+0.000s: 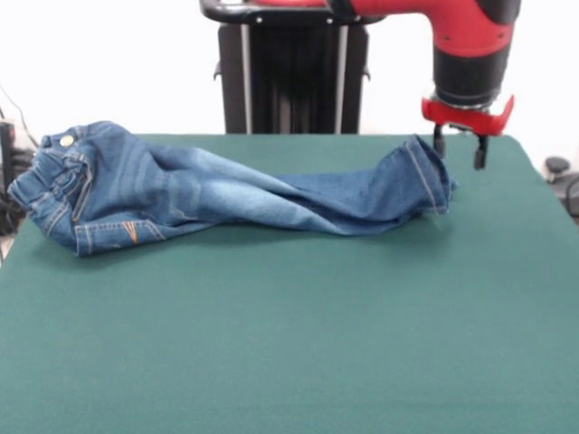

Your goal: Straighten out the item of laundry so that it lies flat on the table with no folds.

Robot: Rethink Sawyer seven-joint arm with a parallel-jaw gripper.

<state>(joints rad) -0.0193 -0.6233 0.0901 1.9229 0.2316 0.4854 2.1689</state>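
Observation:
The small blue denim jeans (217, 194) lie across the far half of the dark green table (289, 334). The waistband with its metal button (66, 141) is at the left, hanging near the table's left edge. The legs are twisted and bunched together, running right to the hems (425, 176). My gripper (460, 152) hangs from the red and black arm just right of and above the leg hems. Its two dark fingers (481, 152) stand apart and hold nothing.
The robot's black pedestal (289, 77) stands behind the table's far edge. Dark objects (561, 176) sit beyond the table's right edge, and cables (7, 145) show at the left edge.

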